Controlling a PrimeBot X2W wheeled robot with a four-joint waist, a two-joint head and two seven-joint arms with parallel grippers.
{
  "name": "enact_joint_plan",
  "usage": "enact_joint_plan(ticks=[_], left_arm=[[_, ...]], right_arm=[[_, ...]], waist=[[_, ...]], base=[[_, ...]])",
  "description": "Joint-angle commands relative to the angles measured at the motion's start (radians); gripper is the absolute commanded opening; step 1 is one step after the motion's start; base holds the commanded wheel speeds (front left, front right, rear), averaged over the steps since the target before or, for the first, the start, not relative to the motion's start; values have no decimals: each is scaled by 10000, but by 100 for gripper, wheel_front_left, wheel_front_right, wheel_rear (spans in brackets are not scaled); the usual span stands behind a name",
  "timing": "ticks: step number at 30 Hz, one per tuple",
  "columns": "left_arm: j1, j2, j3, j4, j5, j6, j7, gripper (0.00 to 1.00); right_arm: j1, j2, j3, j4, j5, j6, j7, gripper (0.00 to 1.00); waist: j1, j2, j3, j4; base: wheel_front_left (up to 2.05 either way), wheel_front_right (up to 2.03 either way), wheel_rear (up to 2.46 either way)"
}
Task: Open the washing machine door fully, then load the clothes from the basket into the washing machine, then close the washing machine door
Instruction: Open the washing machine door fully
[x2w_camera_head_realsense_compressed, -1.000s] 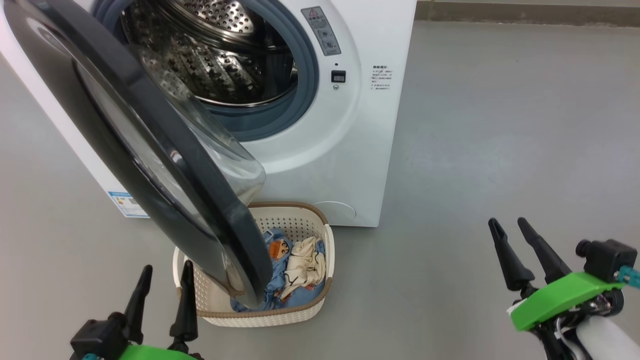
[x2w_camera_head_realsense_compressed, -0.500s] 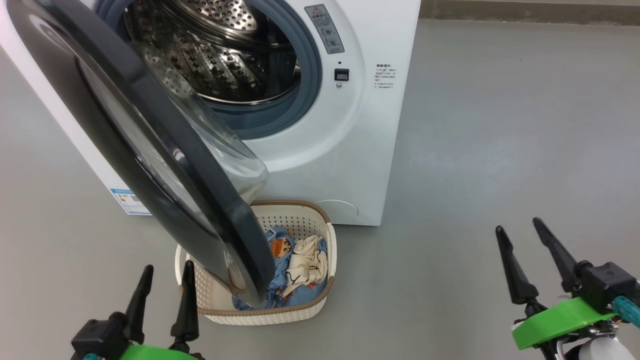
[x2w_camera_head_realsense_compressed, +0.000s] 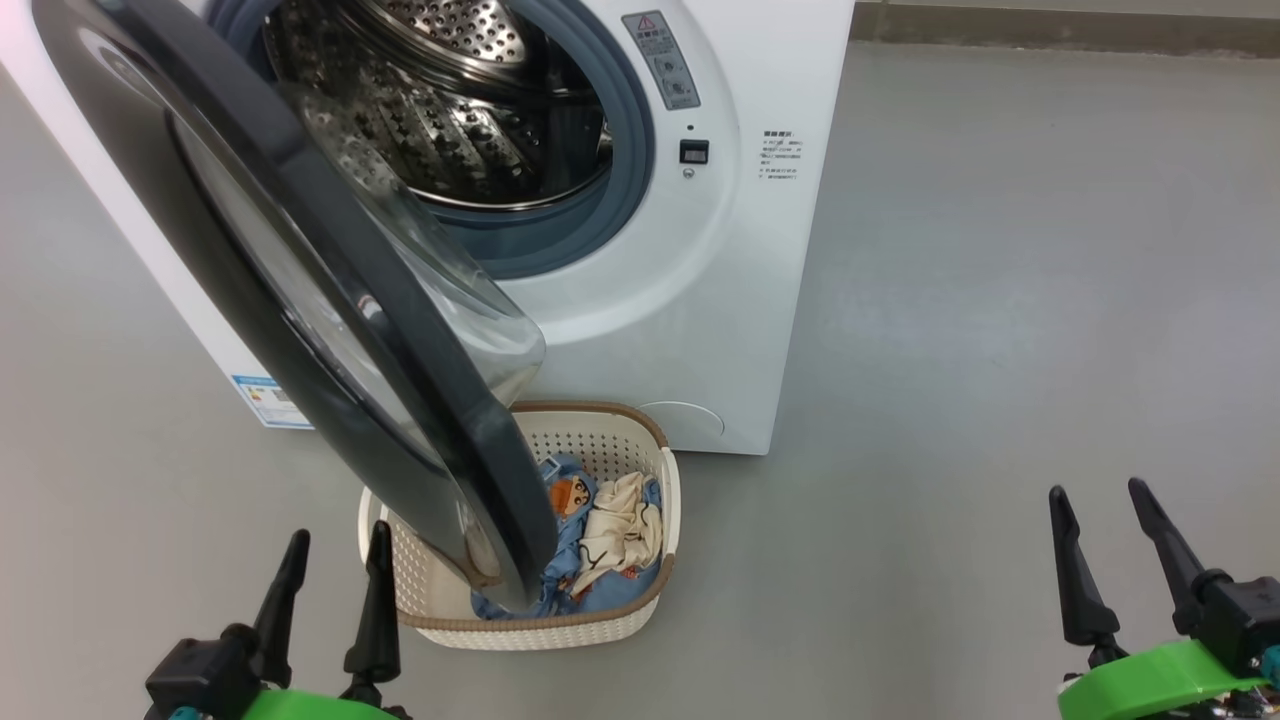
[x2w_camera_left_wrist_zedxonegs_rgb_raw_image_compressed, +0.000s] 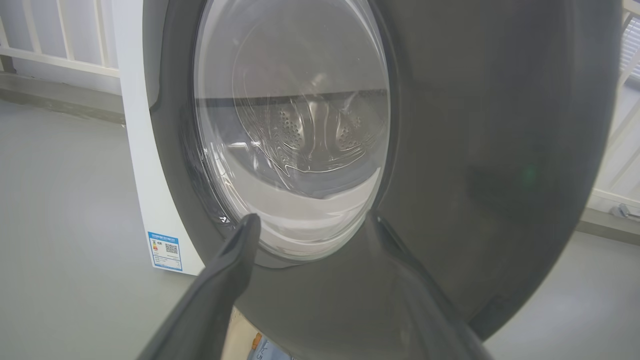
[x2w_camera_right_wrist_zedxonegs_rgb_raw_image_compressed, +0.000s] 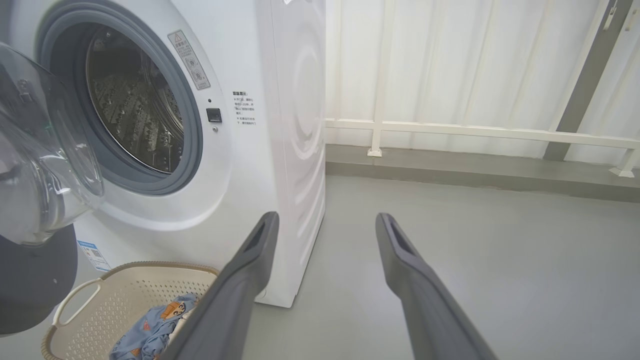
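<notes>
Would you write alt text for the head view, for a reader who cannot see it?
A white washing machine stands with its round, black-rimmed door swung open, showing the steel drum and hiding part of a cream basket of clothes on the grey floor. The left gripper and right gripper, both open and empty, point upward from the bottom corners.

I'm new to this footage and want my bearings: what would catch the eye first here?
The washing machine door, big, round and black-rimmed, stands part open across the left of the head view, overhanging the basket. Behind it gapes the steel drum, and the clothes, blue and cream, lie in the basket. The left gripper and right gripper hover open at the lower corners, holding nothing.
</notes>
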Motion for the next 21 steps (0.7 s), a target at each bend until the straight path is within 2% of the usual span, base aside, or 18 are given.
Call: enact_joint_plan(ticks=[1,13,14,15,21], left_arm=[[-154,133,279,-213,66,8,-65,100],[-80,140,323,-235,83,8,-65,100],[-84,132,308,-252,57,8,-65,39],[-94,123,316,-282,32,8,-65,0],[-272,116,547,-813,-40,8,-65,0]], right_arm=[[39,-105,152,-87,-74,44,-93,100],[120,-9,182,41,-107,44,-93,100],[126,-9,180,32,-110,44,-93,100],[134,-8,171,26,-113,44,-93,100],[173,-18,120,-3,-120,44,-93,100]], waist=[[0,-1,-21,26],[0,-1,-123,25],[0,-1,-132,34],[0,-1,-140,46],[0,-1,-156,169]], base=[[0,0,0],[0,0,0],[0,0,0],[0,0,0],[0,0,0]])
